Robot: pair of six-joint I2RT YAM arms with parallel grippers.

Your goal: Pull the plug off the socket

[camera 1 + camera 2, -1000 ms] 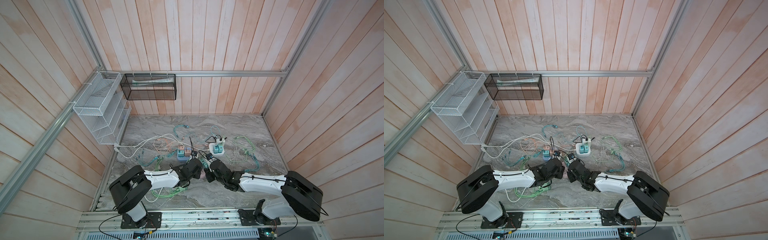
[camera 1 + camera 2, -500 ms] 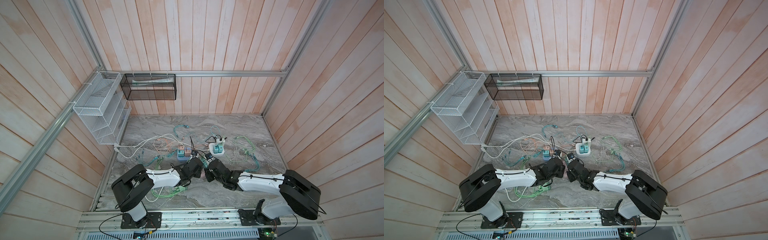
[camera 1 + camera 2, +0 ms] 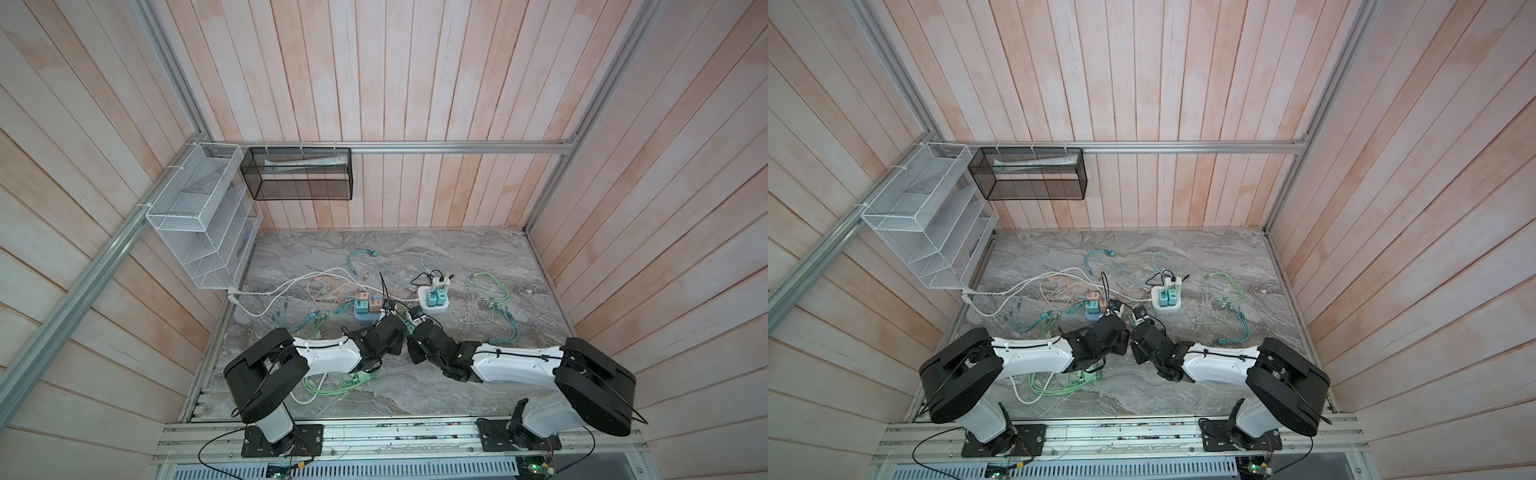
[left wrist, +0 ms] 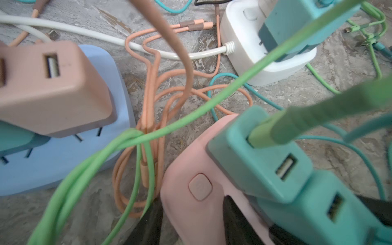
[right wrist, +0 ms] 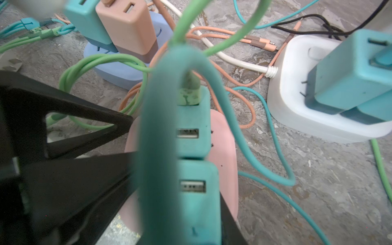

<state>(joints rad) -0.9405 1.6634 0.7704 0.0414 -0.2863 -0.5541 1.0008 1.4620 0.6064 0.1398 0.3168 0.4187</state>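
Grey marble bench [image 3: 478, 257] boxed in by wood-plank walls [image 3: 415, 83]. White wire rack [image 3: 199, 224] on the L wall, black mesh basket [image 3: 299, 174] on the back wall, both by the far-L corner. L arm [image 3: 324, 355] and R arm [image 3: 515, 365] meet nose to nose near bench centre, amid loose cables. Three sockets there: blue socket [image 4: 53, 165] w/ a tan plug [image 4: 53, 89], white socket [image 4: 239, 42] w/ teal chargers [image 4: 297, 23], and pink socket [image 4: 180, 216] between the arms, just beside the blue one. L jaws are pinched on the pink socket's end, black fingers [image 4: 233, 222] either side near its button [image 4: 200, 186]. Two teal plugs sit in a row on the pink socket. R jaws are clamped narrow on the held teal plug [image 5: 199, 203] at the R-arm end; can't tell if its pins are seated. Second teal plug [image 5: 191, 131] has a green cable [image 5: 188, 93] in a USB port. Thick teal cable [image 5: 161, 127], blurred, crosses the R wrist lens.
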